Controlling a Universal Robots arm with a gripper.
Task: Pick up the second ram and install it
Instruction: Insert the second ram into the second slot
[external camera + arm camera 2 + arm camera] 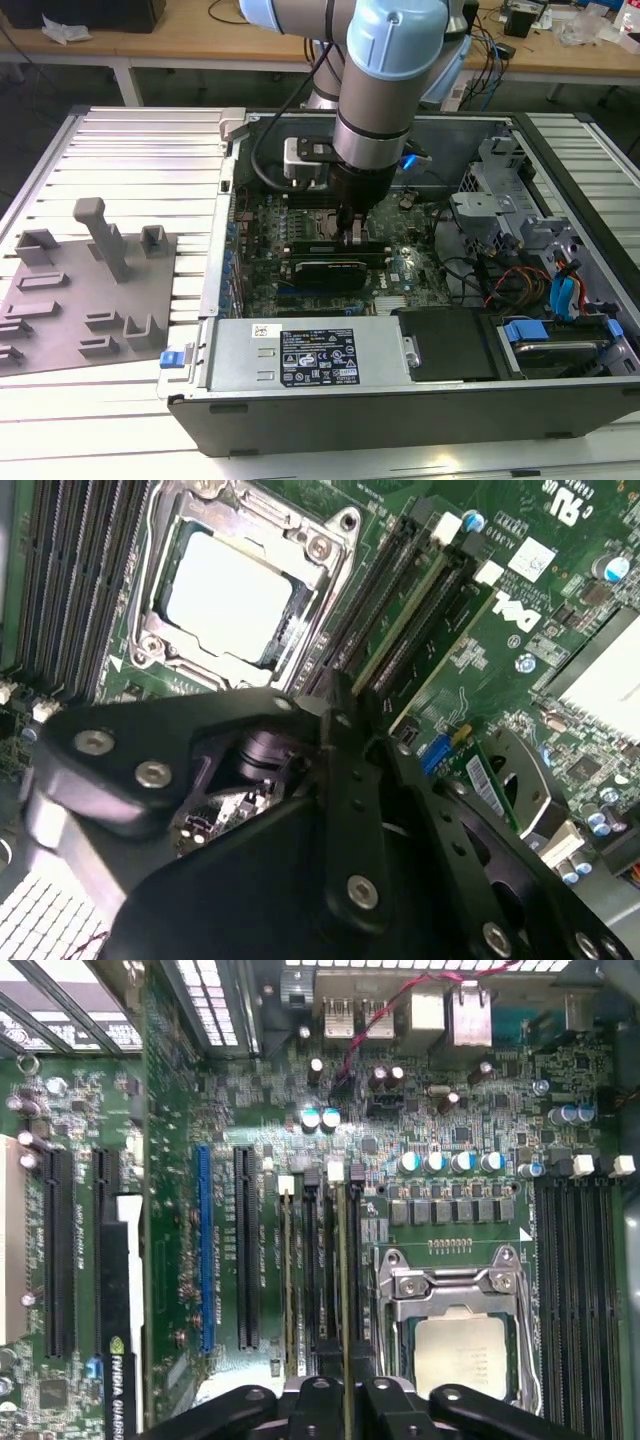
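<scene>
Jaws clamped on the second ram [345,1290], which stands on edge in a memory slot [325,1270] just beside the CPU socket [455,1320]. Gripper [350,235] reaches down over the motherboard [400,270] inside the open computer case [400,400]. Beyond, a wooden counter [200,35].

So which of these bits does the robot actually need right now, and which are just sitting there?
In the job: thin green memory stick, black claw gripping it, long black memory slots with white clips.
Just there: square silver processor socket, grey plastic holder tray, silver power supply box.
</scene>
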